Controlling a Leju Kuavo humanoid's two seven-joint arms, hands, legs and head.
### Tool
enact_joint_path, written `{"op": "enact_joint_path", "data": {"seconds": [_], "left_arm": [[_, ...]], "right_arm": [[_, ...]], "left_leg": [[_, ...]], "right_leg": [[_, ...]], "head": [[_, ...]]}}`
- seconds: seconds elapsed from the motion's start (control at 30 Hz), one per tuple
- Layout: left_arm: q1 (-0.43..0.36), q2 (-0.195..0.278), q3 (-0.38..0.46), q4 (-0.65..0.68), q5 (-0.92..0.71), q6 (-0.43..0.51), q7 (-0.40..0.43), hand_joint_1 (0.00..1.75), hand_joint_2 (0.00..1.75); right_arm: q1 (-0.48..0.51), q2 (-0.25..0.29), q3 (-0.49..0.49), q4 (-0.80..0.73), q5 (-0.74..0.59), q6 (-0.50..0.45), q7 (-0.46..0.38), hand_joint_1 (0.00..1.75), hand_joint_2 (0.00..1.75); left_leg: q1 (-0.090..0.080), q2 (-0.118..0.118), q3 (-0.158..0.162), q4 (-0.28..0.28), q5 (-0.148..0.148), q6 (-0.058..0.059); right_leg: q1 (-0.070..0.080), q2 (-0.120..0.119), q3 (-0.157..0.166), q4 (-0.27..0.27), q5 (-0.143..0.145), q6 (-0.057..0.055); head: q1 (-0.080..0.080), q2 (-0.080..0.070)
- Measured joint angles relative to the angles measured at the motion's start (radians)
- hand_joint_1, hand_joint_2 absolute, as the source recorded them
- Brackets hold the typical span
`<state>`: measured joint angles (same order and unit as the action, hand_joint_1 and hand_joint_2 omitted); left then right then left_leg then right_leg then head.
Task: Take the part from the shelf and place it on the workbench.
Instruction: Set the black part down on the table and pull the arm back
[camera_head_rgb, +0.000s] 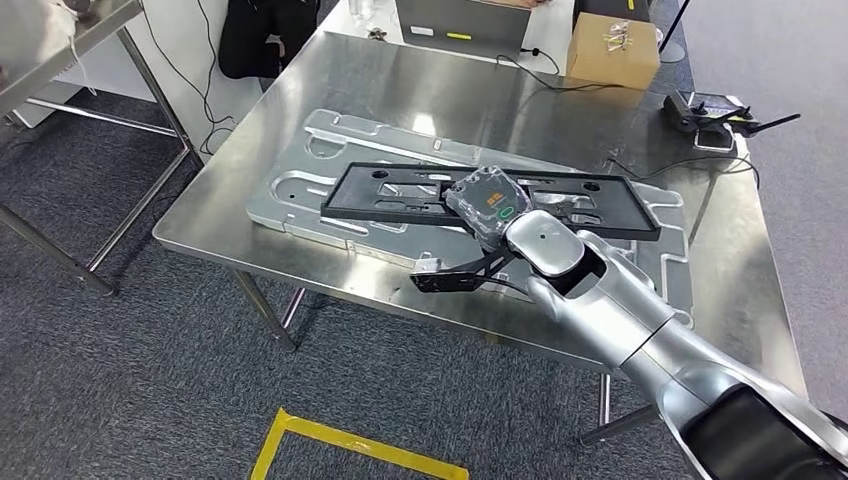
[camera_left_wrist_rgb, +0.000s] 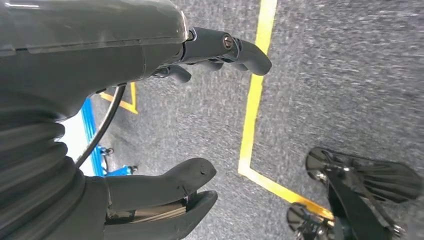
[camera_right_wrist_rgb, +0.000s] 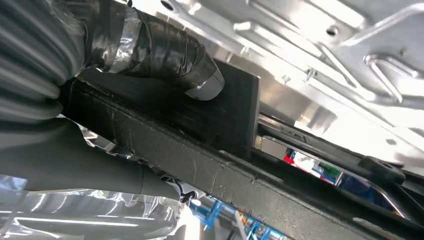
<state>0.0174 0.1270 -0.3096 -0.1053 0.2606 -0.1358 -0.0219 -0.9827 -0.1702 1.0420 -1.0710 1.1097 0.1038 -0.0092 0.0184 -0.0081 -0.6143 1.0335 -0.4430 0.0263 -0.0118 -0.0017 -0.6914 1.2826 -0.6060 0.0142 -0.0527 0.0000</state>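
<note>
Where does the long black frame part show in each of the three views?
Head view: black frame part lies across the silver tray, right hand at its near edge.
Left wrist view: not in it.
Right wrist view: crosses the picture, thumb on it.
Shared landmark: the tray.

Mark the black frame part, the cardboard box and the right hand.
black frame part (camera_head_rgb: 400, 196): head view, left half of the frame.
cardboard box (camera_head_rgb: 612, 62): head view, front face.
right hand (camera_head_rgb: 490, 205): head view, back of hand.

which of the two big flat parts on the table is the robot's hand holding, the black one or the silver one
The black frame. The right hand grips its near edge, thumb pressed on top. The silver panel lies flat under it on the workbench.
</note>
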Motion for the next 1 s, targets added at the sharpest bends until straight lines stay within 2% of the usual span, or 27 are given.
{"op": "enact_joint_path", "data": {"seconds": [0.03,0.07,0.1,0.13,0.17,0.2,0.23,0.3,0.33,0.4,0.43,0.5,0.53,0.57,0.6,0.63,0.67,0.7,0.73,0.87,0.93,1.0], "left_arm": [[0.0,0.0,-0.001,0.0,0.001,0.0,0.001,0.0,1.75],[-0.001,0.0,-0.002,0.0,0.002,0.0,0.001,0.0,1.75],[-0.001,0.0,-0.004,0.0,0.003,0.0,0.002,0.0,1.75],[0.0,-0.001,-0.005,0.0,0.004,0.0,0.003,0.0,1.75],[-0.001,-0.003,-0.006,0.0,0.005,0.0,0.004,0.0,1.75],[-0.001,-0.004,-0.006,0.0,0.006,0.0,0.005,0.0,1.75],[-0.001,-0.005,-0.007,0.0,0.007,0.0,0.006,0.0,1.75],[-0.004,-0.005,-0.007,0.0,0.009,0.0,0.006,0.0,1.75],[-0.005,-0.005,-0.007,0.0,0.009,0.0,0.006,0.0,1.75],[-0.005,-0.004,-0.007,0.0,0.009,0.0,0.007,0.0,1.75],[-0.004,-0.004,-0.007,0.0,0.009,0.0,0.007,0.0,1.75],[-0.004,-0.002,-0.007,0.0,0.01,0.0,0.007,0.0,1.75],[-0.004,-0.002,-0.007,0.0,0.01,0.001,0.007,0.0,1.75],[-0.003,-0.001,-0.007,0.0,0.011,0.002,0.007,0.0,1.75],[-0.002,-0.001,-0.007,0.0,0.012,0.003,0.007,0.0,1.75],[-0.001,-0.001,-0.007,0.0,0.013,0.004,0.007,0.0,1.75],[-0.001,0.0,-0.007,0.0,0.015,0.004,0.007,0.0,1.75],[-0.001,0.0,-0.007,0.0,0.016,0.005,0.007,0.0,1.75],[-0.001,0.0,-0.007,0.0,0.018,0.006,0.007,0.0,1.75],[-0.001,-0.001,-0.007,0.0,0.021,0.007,0.007,0.0,1.75],[-0.001,-0.001,-0.007,0.0,0.021,0.008,0.007,0.0,1.75],[-0.002,-0.001,-0.007,0.0,0.021,0.009,0.007,0.0,1.75]], "right_arm": [[0.006,-0.001,0.0,0.008,0.0,0.0,0.0,1.75,1.75],[0.011,-0.002,-0.001,0.014,0.0,0.0,0.0,1.75,1.75],[0.016,-0.003,-0.003,0.021,0.0,0.0,0.0,1.75,1.75],[0.019,-0.003,-0.007,0.027,0.0,-0.001,0.0,1.75,1.75],[0.02,-0.004,-0.012,0.033,0.001,-0.002,0.0,1.75,1.75],[0.02,-0.004,-0.018,0.038,0.002,-0.005,0.001,1.75,1.75],[0.021,-0.005,-0.022,0.043,0.002,-0.008,0.001,1.75,1.75],[0.024,-0.006,-0.028,0.05,0.004,-0.013,0.002,1.75,1.75],[0.028,-0.006,-0.031,0.054,0.004,-0.014,0.002,1.75,1.75],[0.031,-0.006,-0.038,0.059,0.006,-0.015,0.003,1.75,1.75],[0.032,-0.006,-0.041,0.062,0.006,-0.016,0.003,1.75,1.75],[0.037,-0.006,-0.043,0.068,0.007,-0.017,0.003,1.75,1.75],[0.042,-0.006,-0.043,0.071,0.007,-0.018,0.003,1.75,1.75],[0.048,-0.006,-0.043,0.074,0.007,-0.018,0.002,1.75,1.75],[0.052,-0.006,-0.044,0.077,0.007,-0.018,0.002,1.75,1.75],[0.055,-0.007,-0.045,0.08,0.007,-0.019,0.002,1.75,1.75],[0.056,-0.007,-0.047,0.081,0.007,-0.02,0.002,1.75,1.75],[0.057,-0.008,-0.05,0.082,0.007,-0.022,0.002,1.75,1.75],[0.058,-0.009,-0.053,0.083,0.007,-0.023,0.003,1.75,1.75],[0.063,-0.013,-0.062,0.083,0.007,-0.026,0.002,1.75,1.75],[0.063,-0.016,-0.067,0.083,0.007,-0.027,0.003,1.75,1.75],[0.068,-0.019,-0.069,0.083,0.007,-0.028,0.003,1.75,1.75]], "left_leg": [[-0.003,-0.002,0.006,0.0,-0.005,0.003],[-0.006,-0.004,0.014,0.0,-0.01,0.004],[-0.01,-0.007,0.024,0.0,-0.016,0.005],[-0.012,-0.009,0.032,-0.001,-0.023,0.005],[-0.016,-0.009,0.039,-0.001,-0.028,0.004],[-0.016,-0.01,0.043,-0.002,-0.033,0.002],[-0.015,-0.01,0.044,-0.003,-0.035,-0.002],[-0.013,-0.009,0.049,-0.01,-0.038,-0.012],[-0.013,-0.007,0.052,-0.01,-0.041,-0.017],[-0.013,-0.002,0.036,0.034,-0.066,-0.025],[-0.01,0.001,0.01,0.086,-0.088,-0.03],[-0.004,0.001,-0.065,0.209,-0.128,-0.041],[0.0,0.002,-0.093,0.245,-0.129,-0.047],[0.003,0.002,-0.105,0.246,-0.109,-0.051],[0.006,0.003,-0.099,0.213,-0.074,-0.055],[0.009,0.004,-0.077,0.148,-0.028,-0.058],[0.01,0.006,-0.052,0.086,0.004,-0.06],[0.009,0.007,-0.032,0.039,0.022,-0.057],[0.007,0.008,-0.02,0.009,0.029,-0.052],[0.005,0.007,-0.01,-0.003,0.016,-0.022],[0.007,0.007,0.001,-0.009,0.012,-0.009],[0.006,0.006,0.008,-0.009,0.005,-0.001]], "right_leg": [[0.001,0.0,-0.029,0.032,0.006,-0.003],[0.003,0.0,-0.04,0.026,0.034,-0.009],[0.006,0.001,-0.031,-0.019,0.078,-0.017],[0.012,0.001,-0.012,-0.086,0.128,-0.03],[0.017,0.001,0.01,-0.147,0.163,-0.043],[0.023,0.001,0.029,-0.198,0.183,-0.053],[0.028,0.001,0.04,-0.226,0.188,-0.059],[0.031,0.001,0.051,-0.246,0.18,-0.063],[0.027,0.0,0.059,-0.256,0.181,-0.062],[0.017,-0.002,0.081,-0.278,0.182,-0.063],[0.015,-0.004,0.09,-0.284,0.18,-0.063],[0.012,-0.003,0.1,-0.285,0.172,-0.063],[0.011,-0.003,0.105,-0.284,0.166,-0.061],[0.009,-0.003,0.111,-0.281,0.159,-0.058],[0.007,-0.003,0.117,-0.277,0.152,-0.054],[0.004,-0.002,0.122,-0.271,0.142,-0.048],[0.004,-0.002,0.125,-0.264,0.132,-0.041],[0.005,-0.001,0.126,-0.258,0.125,-0.035],[0.006,0.0,0.125,-0.254,0.12,-0.029],[0.005,0.0,0.124,-0.244,0.105,-0.011],[0.002,0.001,0.089,-0.167,0.066,-0.003],[0.0,0.001,0.012,-0.033,0.018,0.001]], "head": [[0.0,0.0],[0.0,0.0],[0.0,0.0],[0.0,0.0],[-0.001,0.0],[-0.001,0.0],[-0.002,0.0],[-0.001,0.0],[-0.001,0.0],[-0.002,0.0],[-0.002,0.0],[-0.002,0.0],[-0.002,0.0],[-0.002,0.0],[-0.002,0.0],[-0.002,0.0],[-0.002,0.0],[-0.002,0.0],[-0.001,0.0],[-0.001,0.0],[0.0,0.0],[0.0,0.0]]}}
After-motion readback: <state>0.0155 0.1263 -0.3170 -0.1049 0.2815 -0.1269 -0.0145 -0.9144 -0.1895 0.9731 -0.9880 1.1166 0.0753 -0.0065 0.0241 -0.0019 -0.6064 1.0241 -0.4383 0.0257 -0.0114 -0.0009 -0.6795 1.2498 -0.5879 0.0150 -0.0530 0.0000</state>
